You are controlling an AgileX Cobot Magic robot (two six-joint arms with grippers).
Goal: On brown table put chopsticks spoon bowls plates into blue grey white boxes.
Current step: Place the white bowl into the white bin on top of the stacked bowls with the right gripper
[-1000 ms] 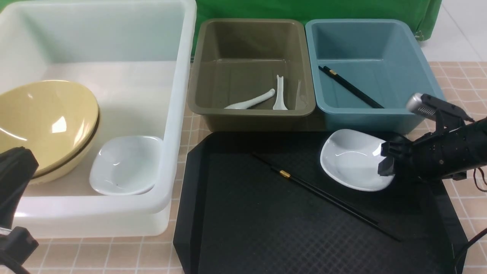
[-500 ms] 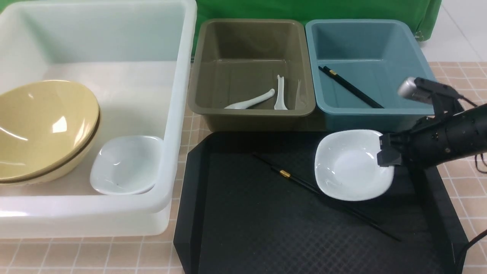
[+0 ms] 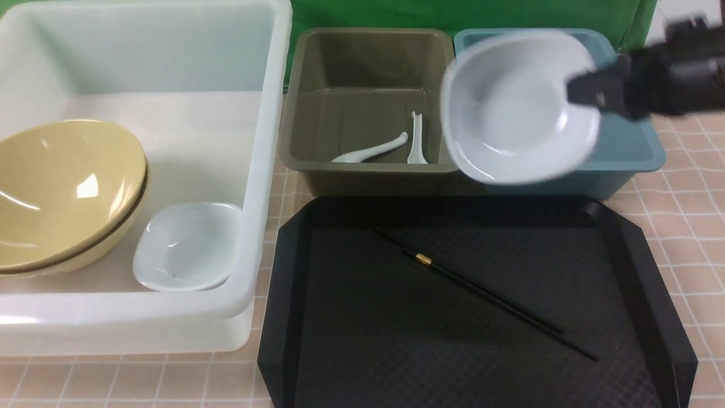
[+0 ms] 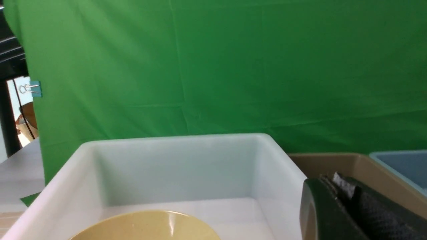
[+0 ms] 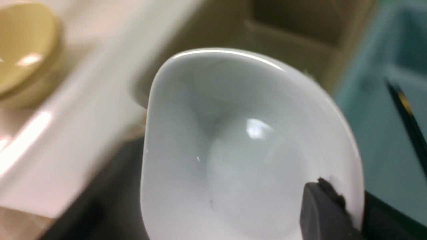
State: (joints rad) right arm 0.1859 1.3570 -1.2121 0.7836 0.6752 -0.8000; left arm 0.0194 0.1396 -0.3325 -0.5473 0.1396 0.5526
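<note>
My right gripper is shut on the rim of a white plate, held tilted in the air in front of the blue box and grey box. The right wrist view shows the plate pinched between the jaws. Black chopsticks lie on the black tray. Two white spoons rest in the grey box. Yellow bowls and another plate sit in the white box. My left gripper is shut and empty, beside the white box.
The brown table shows around the boxes and tray. A green backdrop hangs behind the boxes. A black chopstick lies in the blue box, seen from the right wrist.
My right gripper closed on the plate on the tray and lifted it up and back, to in front of the blue box. The left arm withdrew from the front view.
</note>
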